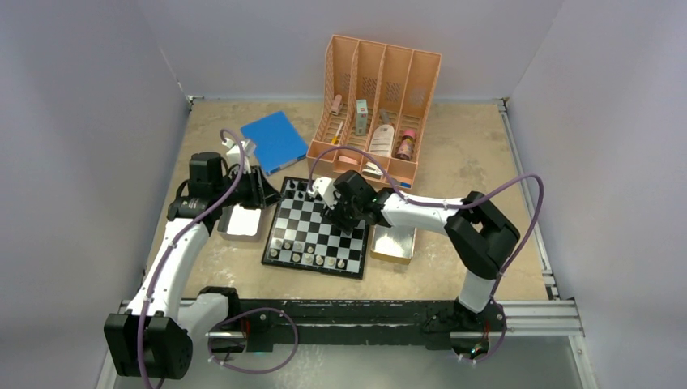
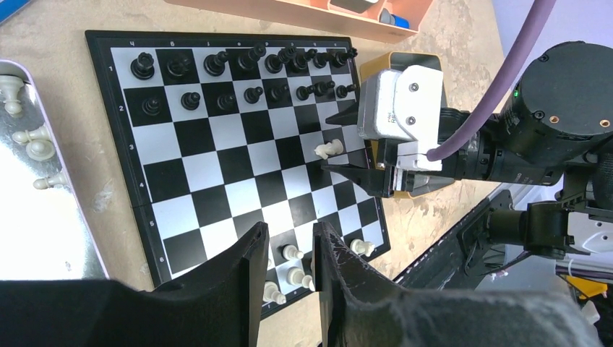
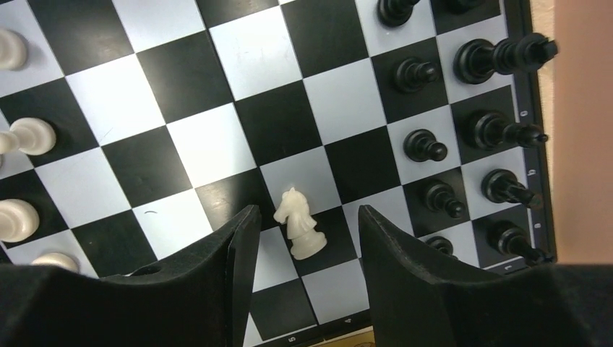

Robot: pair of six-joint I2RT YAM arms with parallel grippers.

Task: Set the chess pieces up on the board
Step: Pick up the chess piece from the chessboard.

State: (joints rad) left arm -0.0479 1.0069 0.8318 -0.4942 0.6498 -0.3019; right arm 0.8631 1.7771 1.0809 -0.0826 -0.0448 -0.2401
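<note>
Border digits 1, 2, 3 readable on board (image 2: 217, 163) in left wrist view, too small in top view. White knight (image 3: 298, 224) on board between right fingers (image 3: 412, 282), spread wide, touching neither. Left fingers (image 2: 242, 278) narrow, empty, over board edge beside white pieces (image 2: 292, 253)

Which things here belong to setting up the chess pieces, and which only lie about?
Job: glossy black-and-white chessboard; tiny black pieces; pale silvery-white pieces; shiny metal tray holding pale pieces.
Lying about: flat blue book; peach slotted plastic organizer.
</note>
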